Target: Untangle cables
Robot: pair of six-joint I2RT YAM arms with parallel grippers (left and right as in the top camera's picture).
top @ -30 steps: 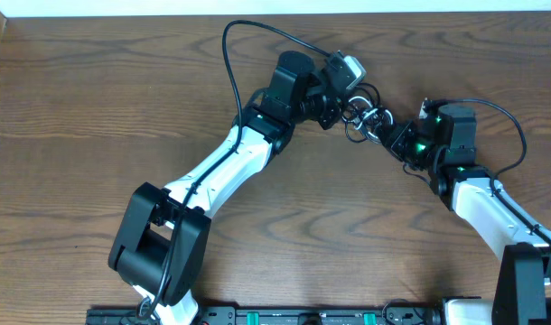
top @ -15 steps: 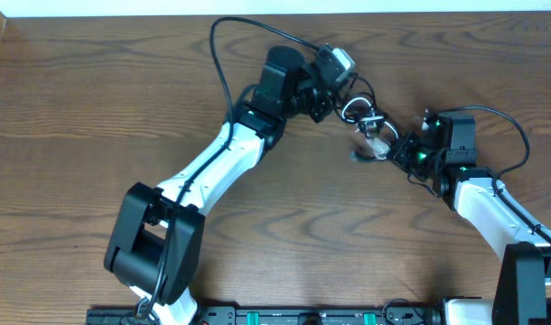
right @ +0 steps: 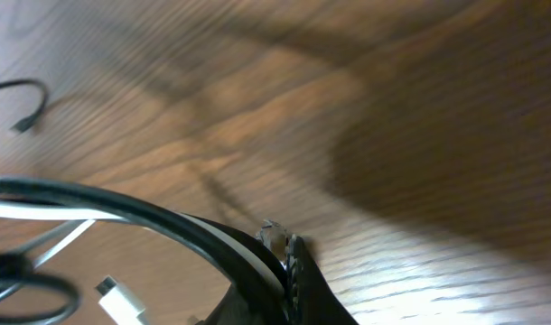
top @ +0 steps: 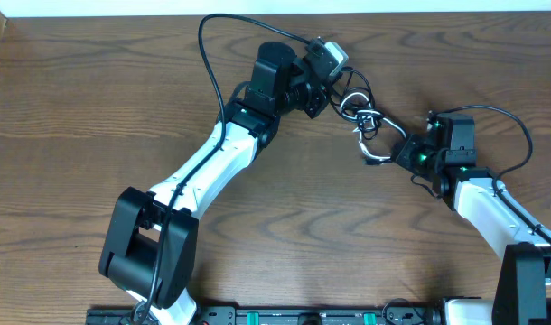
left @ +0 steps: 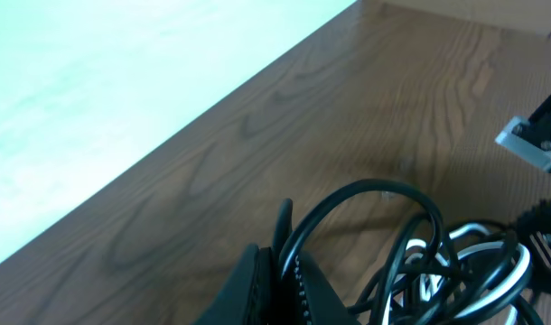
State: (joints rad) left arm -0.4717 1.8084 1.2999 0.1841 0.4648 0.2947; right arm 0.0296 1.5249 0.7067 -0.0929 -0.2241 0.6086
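Observation:
The cables (top: 362, 119) form a small knot of black and white cords between the two arms at the table's back middle. My left gripper (top: 333, 94) is at the knot's upper left, shut on a black loop (left: 348, 203) that arches out of the tangle (left: 461, 271). At the knot's lower right, my right gripper (top: 399, 152) is shut on a black cord and a white cord (right: 203, 233) lying side by side. A white plug (right: 120, 299) hangs loose under them. One black cord end (right: 24, 110) lies apart on the wood.
The left arm's own thick black lead (top: 210, 54) arcs over the table behind it. The table's pale back edge (top: 275, 7) runs close behind the knot. Brown wooden tabletop (top: 95, 108) stretches to the left and front.
The left gripper has pulled up and to the left, the right one has shifted slightly right. The knot between them has stretched out, and a white loop now shows near the right gripper.

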